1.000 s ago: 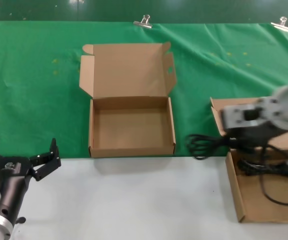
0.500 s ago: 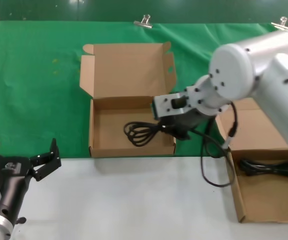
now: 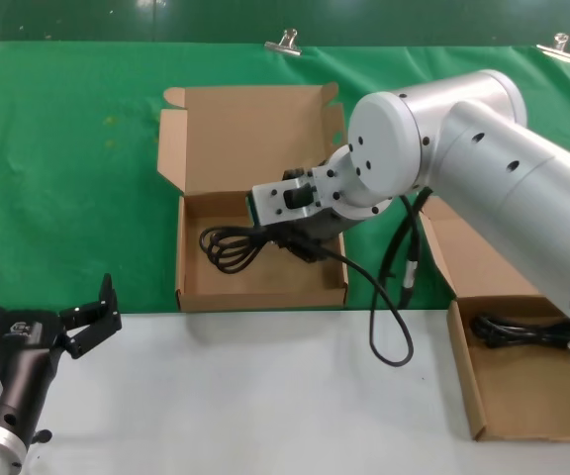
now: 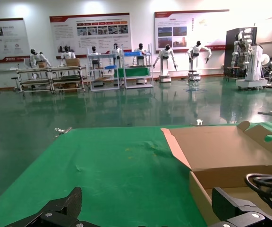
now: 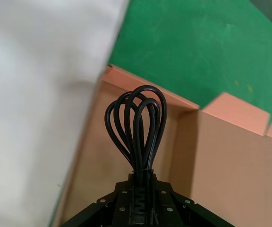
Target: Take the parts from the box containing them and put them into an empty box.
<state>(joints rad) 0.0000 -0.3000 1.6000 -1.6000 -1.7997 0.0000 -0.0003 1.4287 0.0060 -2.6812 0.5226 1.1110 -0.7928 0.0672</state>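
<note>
My right gripper (image 3: 283, 236) is shut on the parts, a thin black looped cord (image 3: 228, 245). It holds the loops just above the floor of the empty box (image 3: 261, 294), the one with the winged lid (image 3: 250, 139), on the green cloth. In the right wrist view the cord loops (image 5: 138, 120) stick out of the gripper (image 5: 143, 182) over the box floor (image 5: 100, 161). The box containing the parts (image 3: 466, 381) stands at the right and holds another black cable (image 3: 518, 330). My left gripper (image 3: 43, 309) is open and empty at the near left.
A black robot cable (image 3: 389, 327) hangs from my right wrist to the right of the middle box. In the left wrist view the middle box (image 4: 221, 151) and the cord (image 4: 268, 182) show beyond my left gripper (image 4: 148, 213). Metal clips (image 3: 283, 42) hold the green cloth.
My right gripper has carried the cord leftward, from the edge of the right box to over the middle box's floor. The left arm has not moved.
</note>
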